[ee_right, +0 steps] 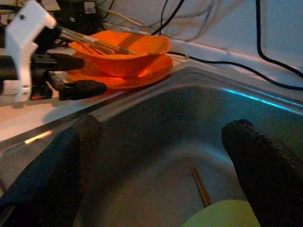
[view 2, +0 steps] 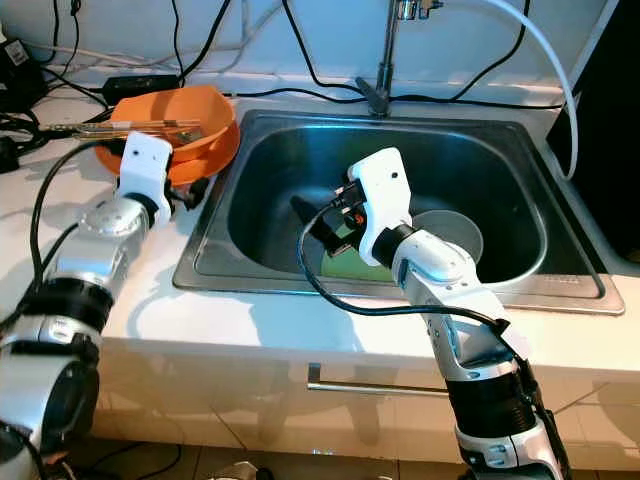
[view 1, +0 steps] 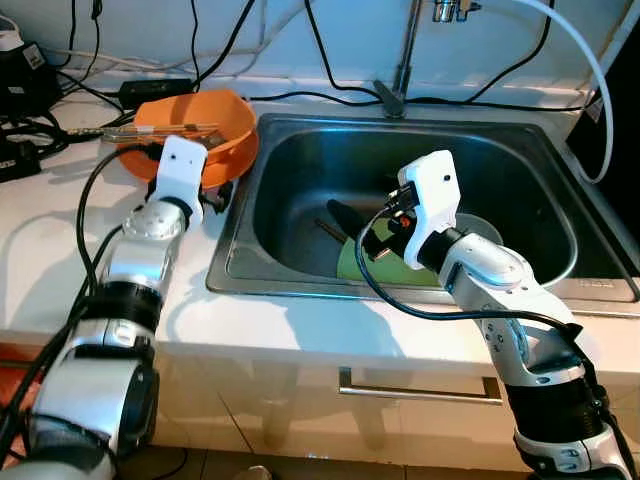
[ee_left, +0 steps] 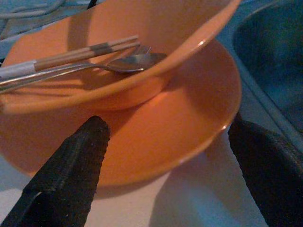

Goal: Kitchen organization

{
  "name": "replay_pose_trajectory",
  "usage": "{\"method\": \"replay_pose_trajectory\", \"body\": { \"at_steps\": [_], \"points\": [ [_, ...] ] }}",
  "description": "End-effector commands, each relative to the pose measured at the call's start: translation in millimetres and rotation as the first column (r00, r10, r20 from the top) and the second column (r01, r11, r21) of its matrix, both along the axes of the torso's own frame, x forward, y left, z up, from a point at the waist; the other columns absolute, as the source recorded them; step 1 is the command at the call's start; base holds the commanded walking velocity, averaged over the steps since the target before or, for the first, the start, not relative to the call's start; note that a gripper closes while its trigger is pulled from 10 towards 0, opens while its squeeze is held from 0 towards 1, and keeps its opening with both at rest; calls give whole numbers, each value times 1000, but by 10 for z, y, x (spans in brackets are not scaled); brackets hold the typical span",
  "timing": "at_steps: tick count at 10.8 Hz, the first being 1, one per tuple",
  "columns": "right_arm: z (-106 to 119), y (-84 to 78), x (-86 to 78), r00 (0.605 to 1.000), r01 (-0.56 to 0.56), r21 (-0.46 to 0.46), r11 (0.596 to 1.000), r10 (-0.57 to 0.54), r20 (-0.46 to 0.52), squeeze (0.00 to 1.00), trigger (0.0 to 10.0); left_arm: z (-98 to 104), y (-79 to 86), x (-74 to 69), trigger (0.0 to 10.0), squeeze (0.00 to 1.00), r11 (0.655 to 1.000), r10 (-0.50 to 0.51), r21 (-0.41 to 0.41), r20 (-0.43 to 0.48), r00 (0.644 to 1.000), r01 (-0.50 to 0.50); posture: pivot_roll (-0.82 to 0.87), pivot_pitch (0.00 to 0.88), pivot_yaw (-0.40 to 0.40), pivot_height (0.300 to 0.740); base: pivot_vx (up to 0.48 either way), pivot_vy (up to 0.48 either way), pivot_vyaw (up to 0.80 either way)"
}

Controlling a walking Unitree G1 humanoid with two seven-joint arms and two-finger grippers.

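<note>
Steel sink [view 1: 300,275] set in a white counter [view 1: 60,260]. Left of it, an orange bowl [ee_left: 156,28] sits tilted on an orange plate [ee_left: 189,123], with chopsticks [ee_left: 80,52] and a spoon [ee_left: 128,64] lying in the bowl. Left gripper [ee_left: 170,156] at the plate's near edge, fingers spread wide, holding nothing. Right gripper [ee_right: 161,165] reaches over the sink basin, fingers also wide apart and empty. In the basin: a green plate [view 1: 355,262], a grey bowl [view 2: 455,235] to its right, and a pair of chopsticks.
</note>
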State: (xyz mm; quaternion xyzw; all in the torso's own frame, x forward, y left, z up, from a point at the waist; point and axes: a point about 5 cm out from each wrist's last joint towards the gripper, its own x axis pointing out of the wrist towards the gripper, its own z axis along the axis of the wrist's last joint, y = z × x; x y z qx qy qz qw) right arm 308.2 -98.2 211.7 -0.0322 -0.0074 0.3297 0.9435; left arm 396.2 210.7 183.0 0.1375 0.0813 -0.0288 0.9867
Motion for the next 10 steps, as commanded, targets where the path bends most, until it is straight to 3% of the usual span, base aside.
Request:
{"method": "replay_pose_trajectory", "body": {
  "at_steps": [1,4,8,10],
  "points": [
    [41,27,-48,999,-37,6,999,37,11,0,10000,15,45,12,10000,0,1000,16,-22,-1,1000,-16,15,84,28,740,0,0,0],
    [177,103,-196,981,-188,3,982,188,41,0,10000,-86,33,32,10000,0,998,13,-61,-47,999,-16,5,86,28,740,0,0,0],
    [159,143,-283,972,-235,-10,972,235,21,0,10000,-202,27,22,10000,0,987,26,-154,-107,994,-43,-6,92,24,740,0,0,0],
    [143,147,-302,968,-251,-23,968,251,13,0,10000,-223,-4,24,10000,0,989,-34,-147,-161,986,10,-9,92,25,740,0,0,0]
  ]
}}
